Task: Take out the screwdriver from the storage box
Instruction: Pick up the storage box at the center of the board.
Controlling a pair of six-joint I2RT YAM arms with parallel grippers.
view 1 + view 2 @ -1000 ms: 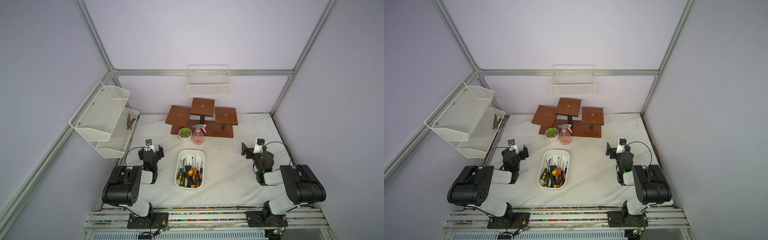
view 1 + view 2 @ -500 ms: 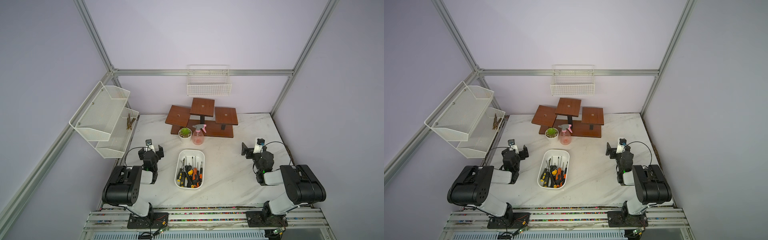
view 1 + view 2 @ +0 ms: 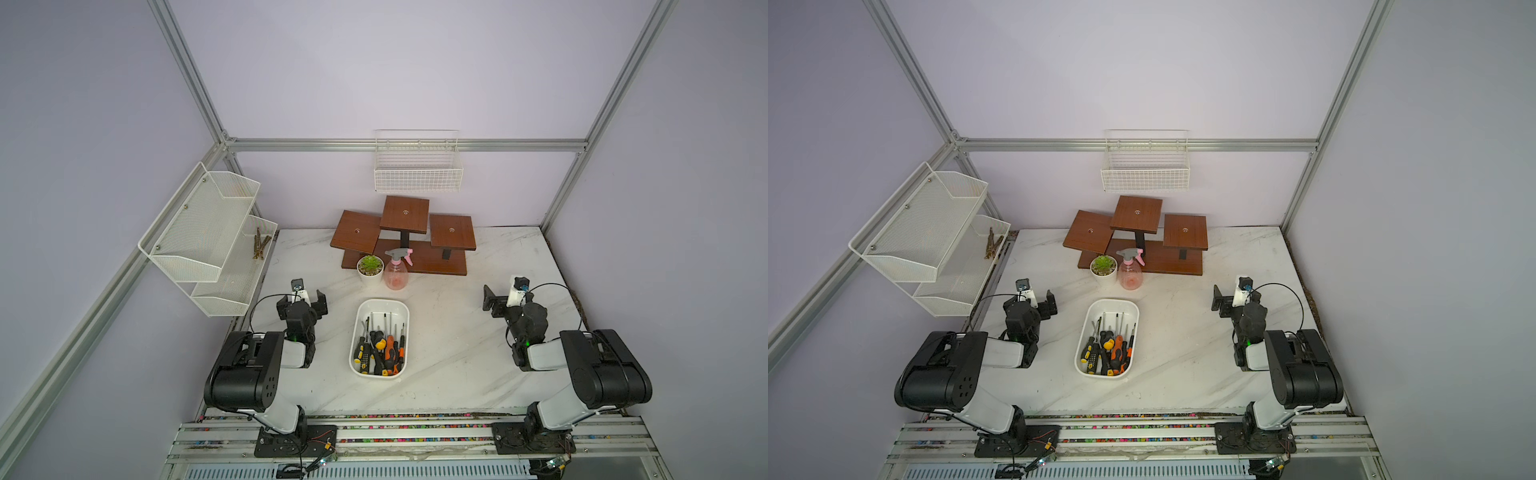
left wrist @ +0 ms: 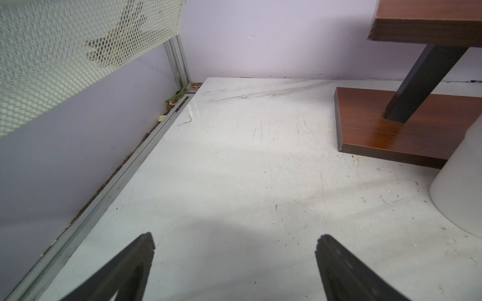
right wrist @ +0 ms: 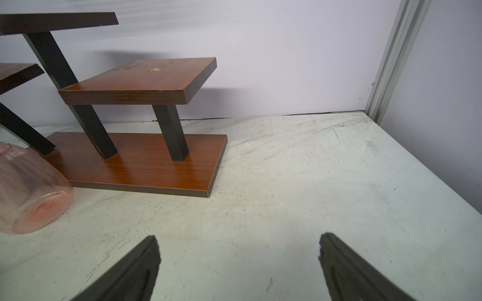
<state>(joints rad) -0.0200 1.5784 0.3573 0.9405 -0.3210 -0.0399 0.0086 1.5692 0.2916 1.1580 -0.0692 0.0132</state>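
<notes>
The storage box [image 3: 382,302] [image 3: 1113,302], a shallow white tub, lies on the marble table midway between the two arms. Several screwdrivers [image 3: 389,347] [image 3: 1119,347] with black, yellow and orange handles lie heaped in it, shafts pointing toward the back wall. My left gripper [image 3: 302,302] [image 3: 1040,305] rests low over the table to the left of the box, open and empty. My right gripper [image 3: 493,301] [image 3: 1222,303] sits well to the right of the box, also open and empty. Both wrist views show wide-apart jaws over bare tabletop, left gripper [image 4: 234,250], right gripper [image 5: 238,250]; the box is outside both.
Behind the box stand a small potted succulent [image 3: 370,266] and a pink spray bottle [image 3: 397,272] [image 5: 28,190], in front of a tiered wooden stand [image 3: 405,237] [image 5: 135,156]. A white wire basket [image 3: 417,174] hangs on the back wall. A two-tier mesh shelf [image 3: 208,232] hangs at the left.
</notes>
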